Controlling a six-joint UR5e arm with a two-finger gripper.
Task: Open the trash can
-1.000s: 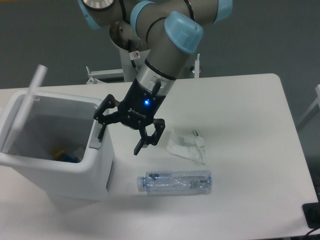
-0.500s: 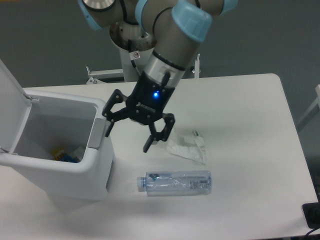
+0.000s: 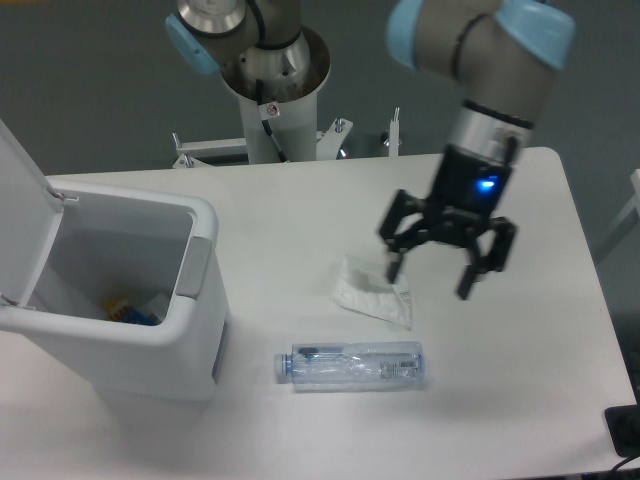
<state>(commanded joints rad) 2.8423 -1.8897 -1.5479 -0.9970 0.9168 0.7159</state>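
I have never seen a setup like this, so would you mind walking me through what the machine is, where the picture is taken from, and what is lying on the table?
This is a single view from a fixed camera looking down at a white table. The grey and light-blue jointed machine is a robot arm, mounted on a post at the far edge. At its end hangs a black two-finger gripper with a small blue light; its fingers are spread open and hold nothing, and it hangs above the right half of the table. On the left stands the trash can, a big white bin with its lid swung up, so the inside shows, with a few items at the bottom. A clear plastic bottle lies on its side near the front, and a crumpled white wrapper lies just behind it.
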